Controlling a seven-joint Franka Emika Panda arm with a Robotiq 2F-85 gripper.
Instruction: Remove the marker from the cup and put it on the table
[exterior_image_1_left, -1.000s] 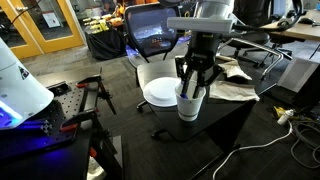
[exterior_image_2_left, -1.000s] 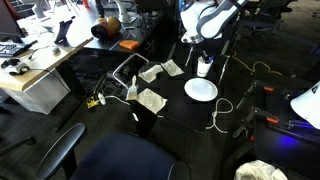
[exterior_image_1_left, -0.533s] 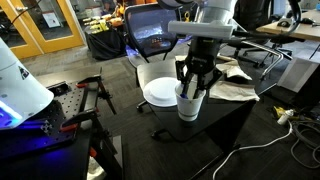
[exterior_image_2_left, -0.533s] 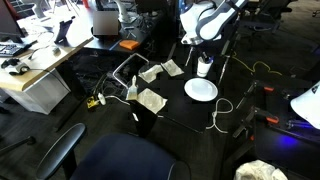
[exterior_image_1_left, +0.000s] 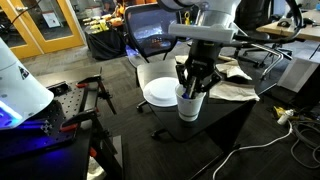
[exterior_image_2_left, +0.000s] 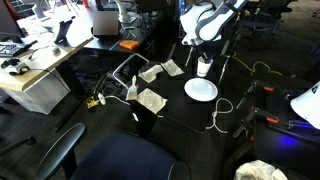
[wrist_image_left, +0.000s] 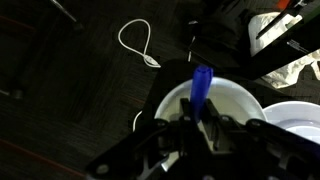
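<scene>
The white cup (exterior_image_1_left: 189, 106) stands upright on the black table (exterior_image_1_left: 222, 128), next to a flat white plate (exterior_image_1_left: 157, 93). My gripper (exterior_image_1_left: 192, 86) is directly over the cup, with its fingers at the cup's mouth. In the wrist view the fingers (wrist_image_left: 197, 125) are shut on the dark blue marker (wrist_image_left: 201, 85). The marker stands upright over the cup's opening (wrist_image_left: 240, 100); its lower end is hidden by the fingers. The cup (exterior_image_2_left: 204, 68) and gripper (exterior_image_2_left: 203, 57) are small in an exterior view.
The plate (exterior_image_2_left: 201, 90) lies beside the cup on the table (exterior_image_2_left: 175, 108). Crumpled cloths (exterior_image_1_left: 238, 88) lie on the table's far side. A white cable (wrist_image_left: 138, 45) loops on the floor. An office chair (exterior_image_1_left: 150, 35) stands behind the table.
The arm has moved down slightly above the cup, with the fingers still at the cup's mouth. The cup and plate have not moved.
</scene>
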